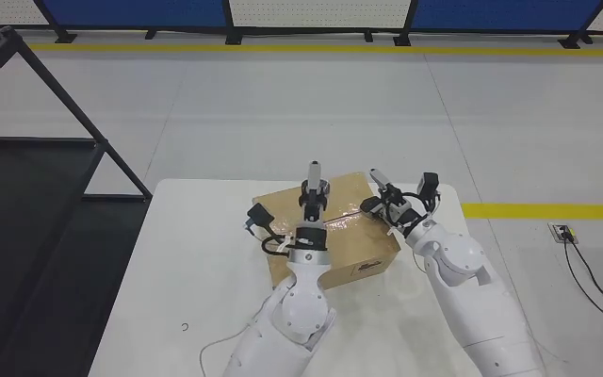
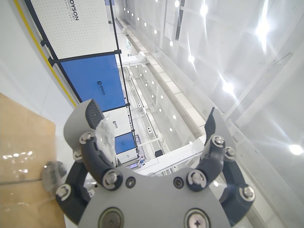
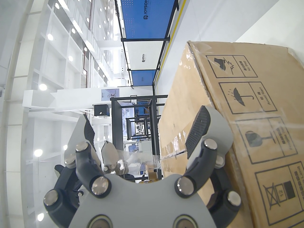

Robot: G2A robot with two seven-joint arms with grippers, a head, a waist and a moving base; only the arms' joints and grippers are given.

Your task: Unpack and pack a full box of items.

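A brown cardboard box (image 1: 358, 236) with a clear-taped top seam stands in the middle of the white table (image 1: 188, 273). My left gripper (image 1: 313, 179) is over the box's far top edge, pointing away from me. It is open (image 2: 152, 112), and a crumpled scrap of clear tape (image 2: 104, 136) sticks to one finger pad; the box top (image 2: 21, 131) lies beside it. My right gripper (image 1: 380, 177) is at the box's far right corner. Its fingers stand open (image 3: 144, 119) with nothing between them, next to the box's printed side (image 3: 237, 91).
The table has free room to the left of and in front of the box. A thin cable (image 1: 217, 351) lies near the table's front edge. A black metal frame (image 1: 85, 141) stands off the table's left side.
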